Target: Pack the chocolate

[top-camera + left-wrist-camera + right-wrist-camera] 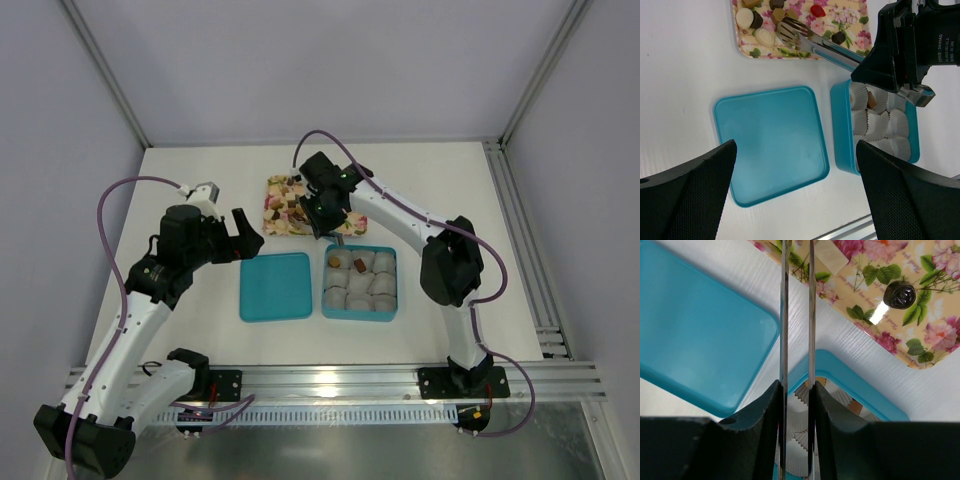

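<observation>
Hanging with its jaws spread wide and nothing between them, the left gripper (pixel 243 233) is waiting over the teal lid (pixel 772 145), which is lying flat well below its fingers. My guess is that it is parking there to fit the lid once the packing is done, while leaving the tray side free.

Beyond that hand, the flowered tray (pixel 855 15) is carrying the chocolate (pixel 765 37), with cream, brown, dark and red pieces lying loose on it. The right gripper (pixel 796 387) is clamping a pair of metal tongs (pixel 815 42), its fingers pressing the two blades towards each other. The tongs are reaching out ahead of the hand across the tray, probably because pieces this small are awkward for bare fingers to pinch.

Beneath that hand the teal box (pixel 840 130) is sitting open. Its crinkled paper cups (pixel 890 125) are mostly bare, and at least one brown piece (pixel 871 100) is already resting in one.

The left wrist view is showing what the others are not: the forked tips (pixel 787 30) are touching down among the cream and brown pieces. I cannot tell whether they are gripping one. The right wrist view is cutting those tips off at its top edge, but it is giving the clamp itself and one dark piece (pixel 902 294) lying off to the right of the blades. From overhead, the right hand is hiding most of the tongs.
</observation>
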`<state>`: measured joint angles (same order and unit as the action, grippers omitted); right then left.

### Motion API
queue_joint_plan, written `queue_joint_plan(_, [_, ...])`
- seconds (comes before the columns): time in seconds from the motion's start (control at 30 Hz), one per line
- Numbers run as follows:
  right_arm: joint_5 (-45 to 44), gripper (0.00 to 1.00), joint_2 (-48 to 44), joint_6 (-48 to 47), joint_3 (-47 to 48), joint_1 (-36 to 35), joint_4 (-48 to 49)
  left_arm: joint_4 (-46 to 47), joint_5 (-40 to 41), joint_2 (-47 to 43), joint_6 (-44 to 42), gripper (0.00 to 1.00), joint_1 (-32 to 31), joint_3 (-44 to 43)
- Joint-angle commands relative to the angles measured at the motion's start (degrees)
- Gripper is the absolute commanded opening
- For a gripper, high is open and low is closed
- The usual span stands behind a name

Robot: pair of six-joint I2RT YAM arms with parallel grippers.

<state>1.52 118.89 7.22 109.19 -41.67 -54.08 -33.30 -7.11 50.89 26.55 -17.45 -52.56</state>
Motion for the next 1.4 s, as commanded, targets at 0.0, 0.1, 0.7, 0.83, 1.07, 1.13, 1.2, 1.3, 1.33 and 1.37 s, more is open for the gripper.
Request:
queue_joint_plan(0.0, [-1.1,0.28,-1.3,-0.5,2.3,-0.3,0.4,1.0,0.3,-0.3,-0.2,1.0,0.1,0.0])
queue_joint_plan(0.1, [-0.6,0.27,-1.9,-0.2,2.3,-0.3,0.4,0.9,0.5,-0.4,-0.2,1.0,0.1,0.0])
queue_joint_plan(0.7, [1.7,0.27,-8.5,1.8,-1.1,1.0,1.6,0.9,0.3,-0.6,-0.3,0.99,0.2,0.0])
queue_joint_plan(0.83, [1.9,0.27,-9.4,2.1,-1.6,1.3,1.8,0.9,0.3,-0.8,-0.2,1.0,0.1,0.0])
queue_joint_plan(1.07, [2.9,0.27,-14.6,2.9,-6.1,2.8,2.6,0.9,0.3,-0.8,-0.1,1.0,0.2,0.0])
queue_joint_plan(1.13, [3.2,0.26,-16.1,3.1,-7.2,3.7,2.8,0.8,0.3,-0.8,-0.2,1.0,0.1,0.0])
queue_joint_plan(1.2, [3.6,0.26,-18.7,3.2,-8.9,4.2,2.6,0.9,0.1,-0.8,-0.1,1.0,0.1,0.0])
queue_joint_plan(1.3, [3.3,0.27,-22.7,3.3,-11.2,5.2,2.1,0.8,0.1,-0.7,-0.2,1.0,0.2,0.0])
queue_joint_plan(1.33, [3.2,0.27,-23.7,3.5,-12.0,5.6,1.6,0.9,0.1,-0.7,-0.2,1.0,0.2,0.0])
queue_joint_plan(1.37, [3.1,0.27,-24.8,3.5,-13.5,5.8,1.4,0.9,0.1,-0.7,-0.2,1.0,0.1,0.0])
